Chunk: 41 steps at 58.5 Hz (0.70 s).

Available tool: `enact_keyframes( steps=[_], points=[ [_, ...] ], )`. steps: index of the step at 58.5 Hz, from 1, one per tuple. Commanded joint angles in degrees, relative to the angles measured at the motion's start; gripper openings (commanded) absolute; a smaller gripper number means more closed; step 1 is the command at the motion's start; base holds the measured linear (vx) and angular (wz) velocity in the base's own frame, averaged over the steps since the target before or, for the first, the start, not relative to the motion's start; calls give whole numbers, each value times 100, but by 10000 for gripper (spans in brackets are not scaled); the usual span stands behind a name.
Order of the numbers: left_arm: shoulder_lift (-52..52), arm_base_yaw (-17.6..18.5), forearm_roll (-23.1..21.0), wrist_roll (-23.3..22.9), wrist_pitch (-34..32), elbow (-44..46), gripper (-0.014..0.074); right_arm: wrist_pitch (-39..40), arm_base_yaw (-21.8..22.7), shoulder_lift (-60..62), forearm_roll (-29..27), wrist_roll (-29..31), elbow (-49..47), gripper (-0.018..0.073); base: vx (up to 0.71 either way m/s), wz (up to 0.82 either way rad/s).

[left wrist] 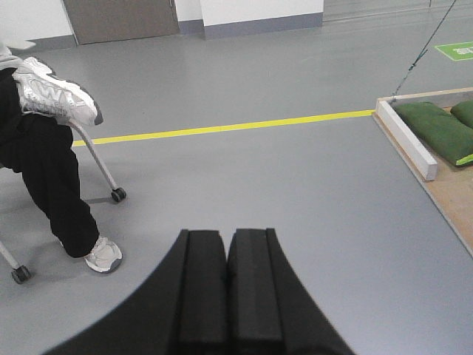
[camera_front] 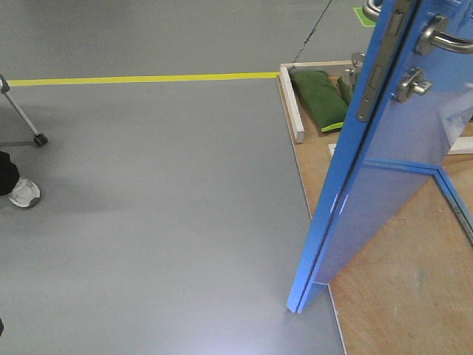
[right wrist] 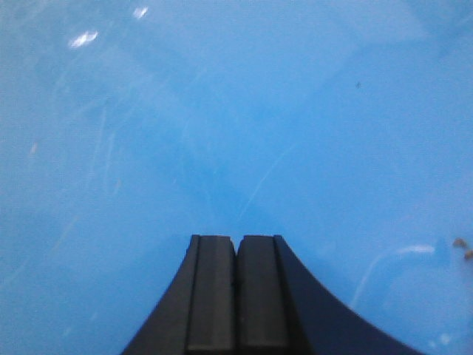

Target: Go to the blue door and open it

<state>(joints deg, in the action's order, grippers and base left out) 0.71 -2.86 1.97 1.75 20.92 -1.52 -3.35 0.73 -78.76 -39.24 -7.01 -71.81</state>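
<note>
Close up to the blue door face, right hand is pinched shut and empty, probably to shove it wider since it's ajar. Left hand, out past the latch edge, is shut too, idle.

The blue door is viewed edge-on and downward from the front, and faced closely by the right wrist view. The yellow line left of it is shared by front and left wrist views.
</note>
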Motion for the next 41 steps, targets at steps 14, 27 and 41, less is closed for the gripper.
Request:
enact_keyframes(
  steps=[14,27,41],
  points=[
    [86,-8,-30,-14,-446,-5,70,240,-46,144,6,42,-211,2,0,0],
    [86,-8,-30,-14,-446,-5,70,240,-46,144,6,42,-211,2,0,0],
    [86,-8,-30,-14,-446,-5,70,238,-46,144,6,42,-211,2,0,0]
  ],
)
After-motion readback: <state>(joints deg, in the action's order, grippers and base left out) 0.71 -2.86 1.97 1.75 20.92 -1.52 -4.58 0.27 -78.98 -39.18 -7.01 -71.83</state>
